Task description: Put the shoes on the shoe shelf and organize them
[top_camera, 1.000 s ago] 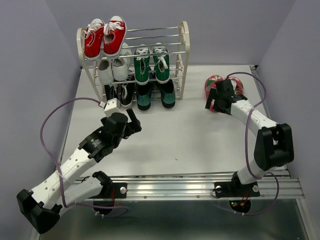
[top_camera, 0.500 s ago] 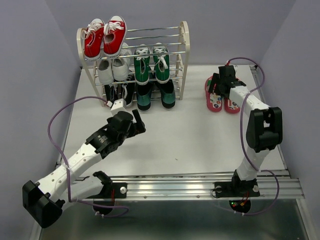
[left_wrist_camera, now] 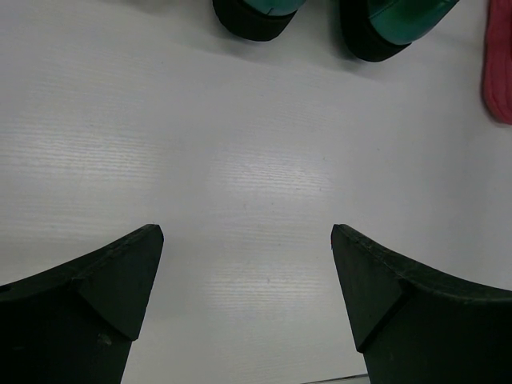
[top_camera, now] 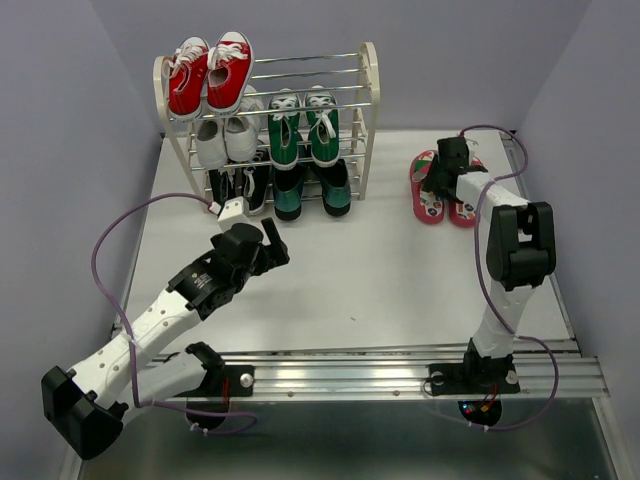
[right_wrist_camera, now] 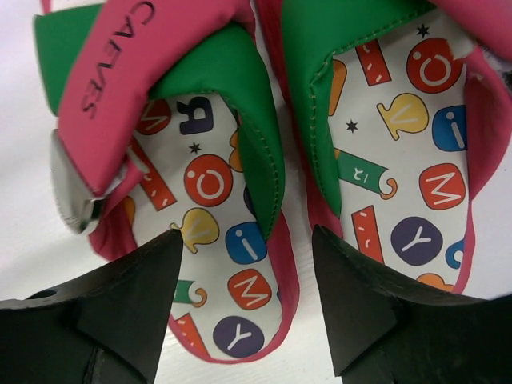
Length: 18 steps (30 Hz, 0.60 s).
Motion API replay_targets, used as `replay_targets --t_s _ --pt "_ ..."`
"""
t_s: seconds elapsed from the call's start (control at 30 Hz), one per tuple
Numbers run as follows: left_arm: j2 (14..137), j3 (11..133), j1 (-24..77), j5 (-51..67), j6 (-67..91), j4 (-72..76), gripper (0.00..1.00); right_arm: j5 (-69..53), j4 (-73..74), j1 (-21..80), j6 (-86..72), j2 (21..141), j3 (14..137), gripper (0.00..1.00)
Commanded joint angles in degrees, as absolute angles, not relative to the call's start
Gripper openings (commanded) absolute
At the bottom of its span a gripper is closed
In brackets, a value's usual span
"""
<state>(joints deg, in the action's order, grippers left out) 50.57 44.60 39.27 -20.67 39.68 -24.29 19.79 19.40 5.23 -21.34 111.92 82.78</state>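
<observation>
Flip-flops (top_camera: 427, 200) are not on the shoe shelf (top_camera: 370, 100). The pair lies side by side on the table (top_camera: 350, 270), right of the shelf and well apart from it. Right gripper (top_camera: 441, 178) is directly over them with fingers spread. In the wrist view (right_wrist_camera: 246, 234), 1 finger is over each dotted footbed (right_wrist_camera: 216, 240) and nothing is clamped. Can't tell if it touches.

Green sneakers (top_camera: 305, 125) are on the middle tier, right half. Teal loafers (top_camera: 312, 190) are on the bottom tier under them. Red sneakers (top_camera: 210, 75) are top left, white sneakers (top_camera: 225, 135) middle left, black sneakers (top_camera: 245, 185) bottom left.

Left gripper (top_camera: 272, 242) is near the shelf front, over bare table, fingers apart and holding nothing (left_wrist_camera: 246, 232). Its wrist view shows the near ends of both loafers (left_wrist_camera: 400, 16) at the top edge.
</observation>
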Motion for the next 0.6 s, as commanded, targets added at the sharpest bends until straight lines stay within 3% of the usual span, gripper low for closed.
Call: replay_targets --t_s 0.0,0.2,0.57 --pt "50.0 46.3 39.3 -22.4 38.9 -24.3 0.99 21.1 17.7 4.6 -23.5 114.1 86.6 0.7" --pt "50.2 46.1 39.3 -22.4 39.1 -24.2 0.99 22.1 16.4 4.0 -25.4 115.7 88.0 0.62" --pt "50.5 46.2 39.3 -22.3 39.3 -24.5 0.99 20.8 11.1 1.2 -23.3 120.6 91.1 0.63"
